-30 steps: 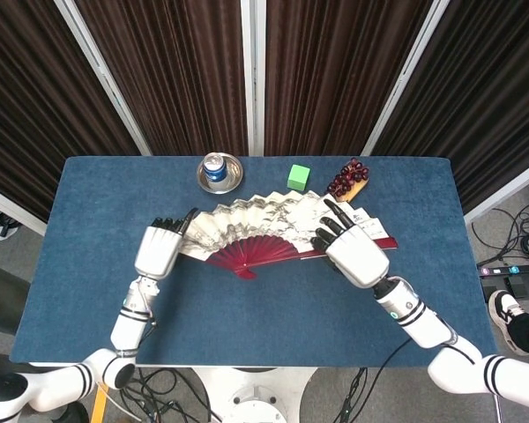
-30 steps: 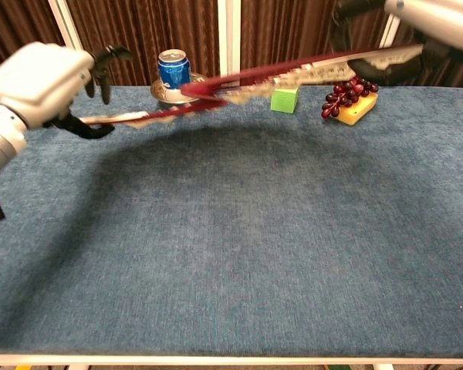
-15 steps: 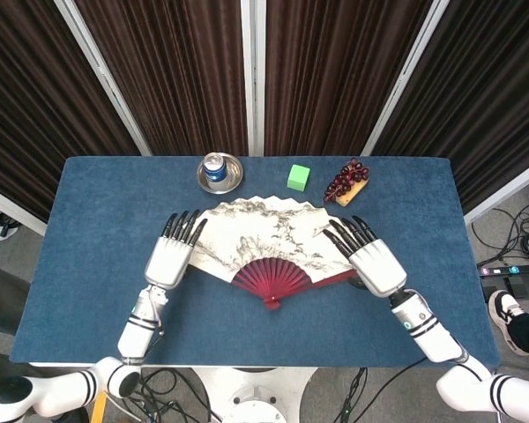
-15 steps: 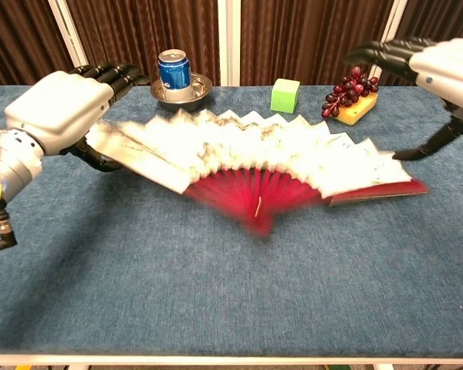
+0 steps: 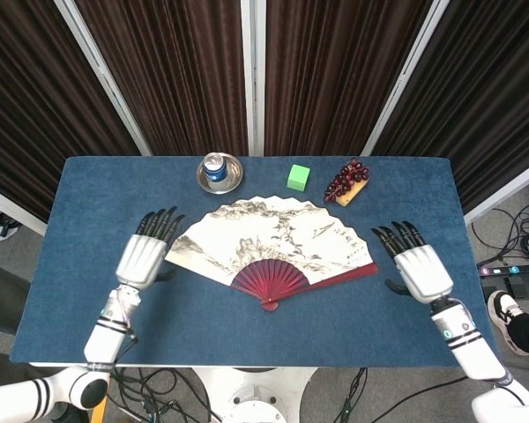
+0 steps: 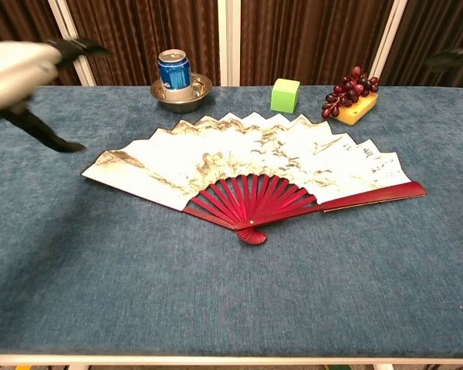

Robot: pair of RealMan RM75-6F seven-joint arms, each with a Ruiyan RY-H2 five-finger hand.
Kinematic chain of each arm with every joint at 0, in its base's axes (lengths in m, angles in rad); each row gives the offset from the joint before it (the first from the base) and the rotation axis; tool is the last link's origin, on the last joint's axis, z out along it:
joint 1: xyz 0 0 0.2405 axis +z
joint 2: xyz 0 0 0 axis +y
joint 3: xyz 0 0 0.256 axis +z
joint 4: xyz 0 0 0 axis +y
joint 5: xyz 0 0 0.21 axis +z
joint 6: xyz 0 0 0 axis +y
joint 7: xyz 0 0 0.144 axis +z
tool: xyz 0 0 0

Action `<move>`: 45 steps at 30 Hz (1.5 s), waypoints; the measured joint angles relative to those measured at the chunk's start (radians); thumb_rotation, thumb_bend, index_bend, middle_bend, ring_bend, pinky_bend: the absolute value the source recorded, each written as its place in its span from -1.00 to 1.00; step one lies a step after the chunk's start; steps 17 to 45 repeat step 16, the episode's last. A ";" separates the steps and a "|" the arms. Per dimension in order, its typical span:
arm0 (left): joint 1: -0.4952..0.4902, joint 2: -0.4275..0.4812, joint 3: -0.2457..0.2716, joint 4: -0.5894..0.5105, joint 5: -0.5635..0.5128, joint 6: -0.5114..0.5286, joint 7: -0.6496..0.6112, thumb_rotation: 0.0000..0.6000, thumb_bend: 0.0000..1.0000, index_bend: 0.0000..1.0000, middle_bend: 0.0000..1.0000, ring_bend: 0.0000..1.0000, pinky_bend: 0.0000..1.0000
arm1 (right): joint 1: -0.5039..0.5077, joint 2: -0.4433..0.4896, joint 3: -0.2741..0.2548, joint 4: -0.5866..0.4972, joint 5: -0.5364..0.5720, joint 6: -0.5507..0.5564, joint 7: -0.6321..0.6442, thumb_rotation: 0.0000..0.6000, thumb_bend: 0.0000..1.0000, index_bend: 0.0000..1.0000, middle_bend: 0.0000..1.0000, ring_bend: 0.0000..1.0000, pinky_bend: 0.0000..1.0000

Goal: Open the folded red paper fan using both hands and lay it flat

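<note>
The paper fan lies spread flat on the blue table, its pale painted leaf fanned wide and its red ribs meeting at the pivot near me. My left hand hovers just off the fan's left end, fingers spread, holding nothing. My right hand sits off the fan's right end, also open and apart from it. In the chest view the right hand shows only as a blurred dark sliver at the right edge.
A blue can in a metal bowl stands at the back. A green cube and red grapes on a yellow block sit behind the fan.
The fan went from held in the air to lying flat on the table. Both hands let go and drew outward, left hand leftward, right hand rightward.
</note>
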 measured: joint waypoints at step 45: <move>0.343 0.307 0.109 0.016 0.032 0.225 -0.337 1.00 -1.00 -0.86 -0.90 -1.00 -0.79 | -0.289 0.125 -0.017 0.061 0.019 0.271 0.254 1.00 -0.55 -0.83 -0.64 -0.94 -1.00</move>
